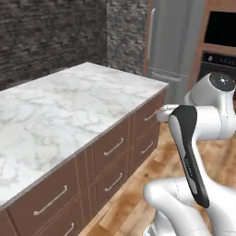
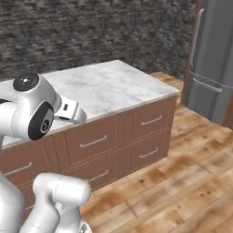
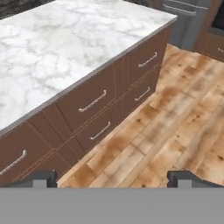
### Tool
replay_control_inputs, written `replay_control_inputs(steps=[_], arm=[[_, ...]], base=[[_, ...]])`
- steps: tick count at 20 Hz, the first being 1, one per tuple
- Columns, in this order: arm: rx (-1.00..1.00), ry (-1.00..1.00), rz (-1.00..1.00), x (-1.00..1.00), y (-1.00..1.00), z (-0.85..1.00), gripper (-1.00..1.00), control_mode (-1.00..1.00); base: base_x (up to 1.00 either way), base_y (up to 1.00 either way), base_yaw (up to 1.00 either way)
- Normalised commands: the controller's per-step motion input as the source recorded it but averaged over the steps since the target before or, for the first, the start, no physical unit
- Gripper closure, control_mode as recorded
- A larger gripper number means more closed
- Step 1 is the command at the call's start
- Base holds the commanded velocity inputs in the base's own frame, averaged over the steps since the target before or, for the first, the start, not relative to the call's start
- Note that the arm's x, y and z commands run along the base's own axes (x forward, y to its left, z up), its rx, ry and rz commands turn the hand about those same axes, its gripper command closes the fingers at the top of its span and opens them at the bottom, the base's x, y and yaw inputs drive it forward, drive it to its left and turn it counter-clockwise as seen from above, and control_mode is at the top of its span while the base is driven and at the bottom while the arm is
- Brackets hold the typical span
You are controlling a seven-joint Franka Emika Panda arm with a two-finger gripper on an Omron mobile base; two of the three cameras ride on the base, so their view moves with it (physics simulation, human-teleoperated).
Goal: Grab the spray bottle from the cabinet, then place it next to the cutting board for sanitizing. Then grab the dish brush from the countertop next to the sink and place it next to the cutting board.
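The hand point(image 3: 112, 178), fingers spread and empty, points down beside the countertop point(image 3: 65, 48).

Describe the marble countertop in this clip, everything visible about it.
The countertop is a white marble-look slab with soft grey veining and a thin grey edge, lying flat and level on reddish-brown drawer cabinets with silver bar handles. It forms an island-like block whose far corner points toward the grey refrigerator, with wood flooring alongside. The visible surface is bare. The gripper, fingertips wide apart, is above the floor beside it, not touching.
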Motion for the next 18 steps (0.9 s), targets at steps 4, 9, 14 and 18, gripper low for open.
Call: replay_control_inputs(steps=[4,9,14,18], arm=[[0.00,0.00,0.00,0.00,0.00,0.00,-1.00,1.00],[0.00,0.00,0.00,0.00,0.00,0.00,-1.00,1.00],[0.00,0.00,0.00,0.00,0.00,0.00,-1.00,1.00],[0.00,0.00,0.00,0.00,0.00,0.00,-1.00,1.00]], base=[[0.29,-0.27,0.69],[0.16,-0.24,0.78],[0.17,-0.19,0.89],[0.17,-0.22,0.89]])
